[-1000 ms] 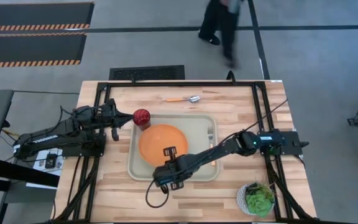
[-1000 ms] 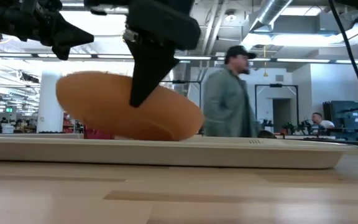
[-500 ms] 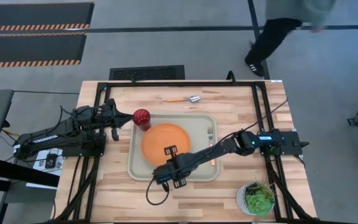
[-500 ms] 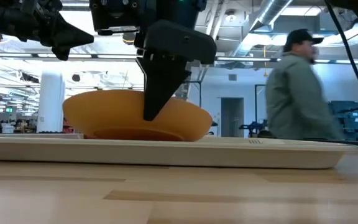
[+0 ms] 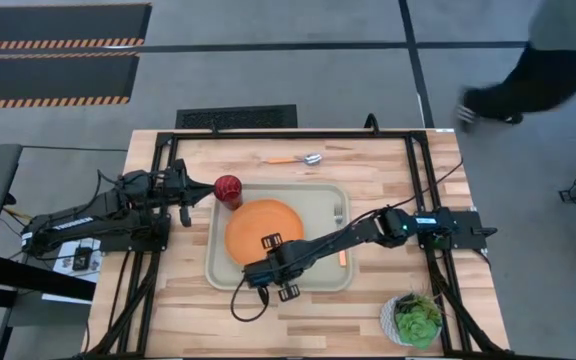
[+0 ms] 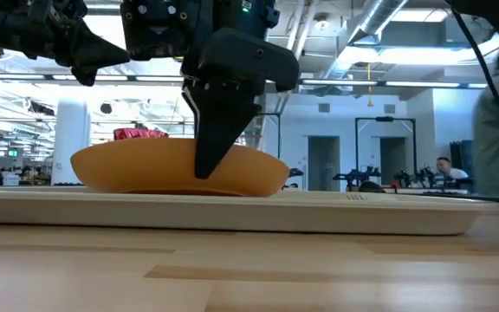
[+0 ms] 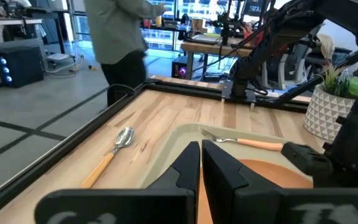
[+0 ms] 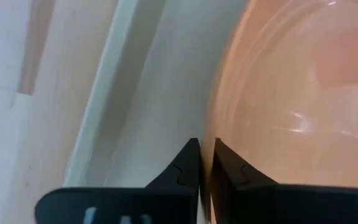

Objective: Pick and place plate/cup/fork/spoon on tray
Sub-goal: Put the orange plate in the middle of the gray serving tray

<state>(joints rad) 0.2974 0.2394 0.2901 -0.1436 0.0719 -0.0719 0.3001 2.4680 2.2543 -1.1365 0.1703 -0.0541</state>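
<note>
Orange plate (image 5: 263, 229) lies flat in the tray (image 5: 226, 280), its near rim pinched between the right gripper (image 5: 265, 262) fingers; lifting away before they let go could drag or tip it. Left gripper (image 5: 186, 193), clenched empty, waits beside the cup (image 5: 228, 188)

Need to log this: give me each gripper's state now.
Left gripper: closed, empty, beside the cup.
Right gripper: closed on the plate rim, over the tray.
</note>
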